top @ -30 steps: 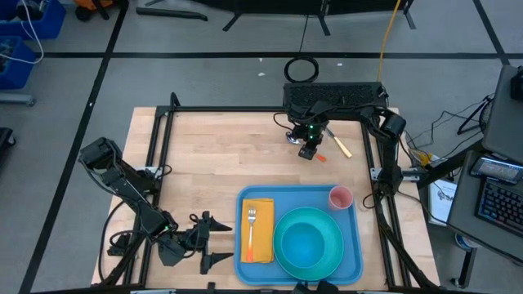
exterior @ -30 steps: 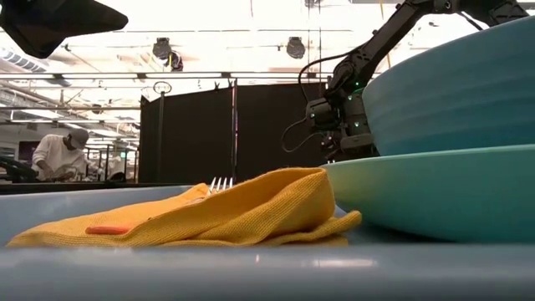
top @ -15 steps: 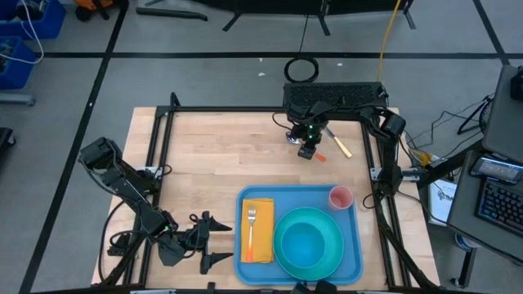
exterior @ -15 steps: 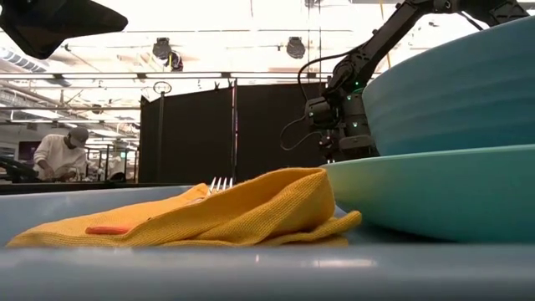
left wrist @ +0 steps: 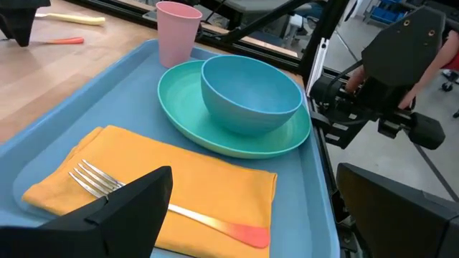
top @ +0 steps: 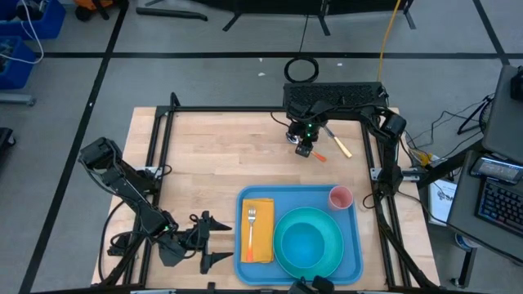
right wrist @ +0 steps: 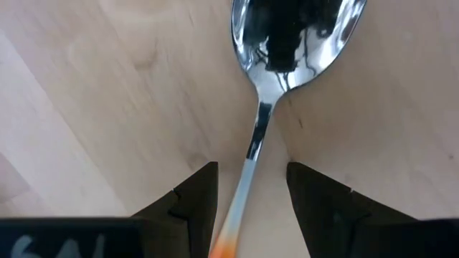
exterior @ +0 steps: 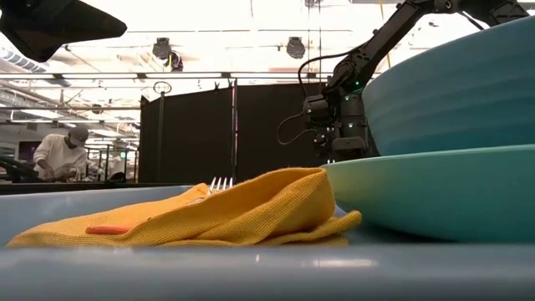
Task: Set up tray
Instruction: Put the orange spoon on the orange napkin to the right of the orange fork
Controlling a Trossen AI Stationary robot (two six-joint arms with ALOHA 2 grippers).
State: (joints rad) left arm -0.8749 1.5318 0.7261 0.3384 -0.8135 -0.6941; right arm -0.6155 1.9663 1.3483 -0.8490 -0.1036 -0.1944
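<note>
The blue tray [top: 353, 237] lies at the table's near edge. It holds an orange napkin [top: 260, 237] with a fork [top: 252, 222] on it, a teal plate [top: 286, 253] with a blue bowl [top: 309, 242], and a pink cup [top: 340, 197]. A spoon [right wrist: 258, 132] with an orange handle [top: 320, 156] lies flat on the wood at the far side. My right gripper [top: 304, 148] points down over it, open, one finger [right wrist: 193, 204] on each side of the spoon's handle, not touching it. My left gripper [top: 206, 239] waits open by the tray's left rim.
A yellow-handled utensil [top: 339, 145] lies on the wood just right of the spoon. A black frame [top: 163, 139] runs around the tabletop. Bare wood [top: 212, 163] lies between the spoon and the tray. A person [exterior: 58, 155] stands in the room far behind.
My right gripper has shifted a little toward the table's far left, staying open over the spoon. The spoon and the things on the tray have not moved.
</note>
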